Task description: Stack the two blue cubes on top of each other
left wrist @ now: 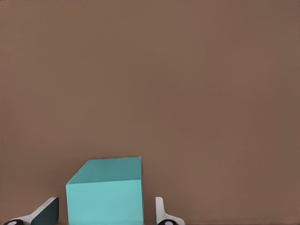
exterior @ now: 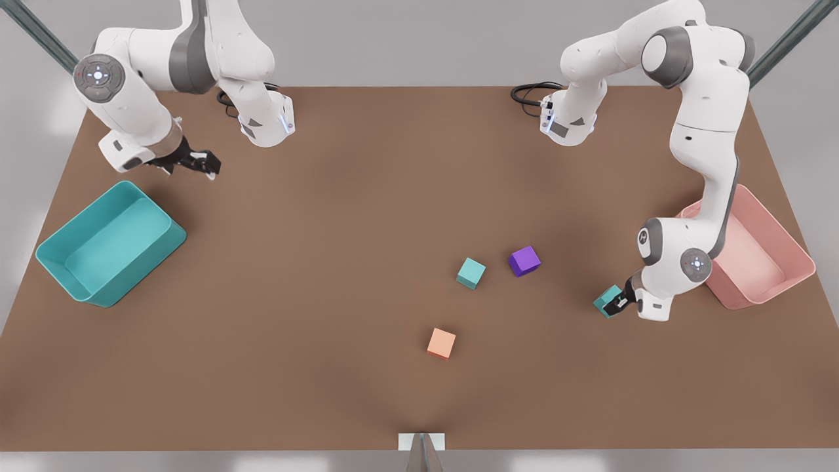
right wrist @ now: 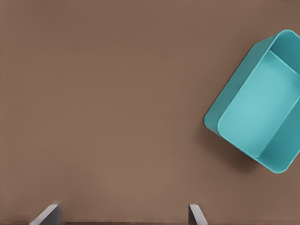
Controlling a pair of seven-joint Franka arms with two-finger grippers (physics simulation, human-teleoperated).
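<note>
My left claw straddles a blue cube, fingers not touching; it's light, rigid, gripped on flat sides. Right claw waits open.

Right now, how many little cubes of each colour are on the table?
Teal cubes: 2, one free, one between the left hand's fingers
Purple cube: 1
Orange cube: 1
Total: 4

The brown table carries four cubes and two bins.
</note>
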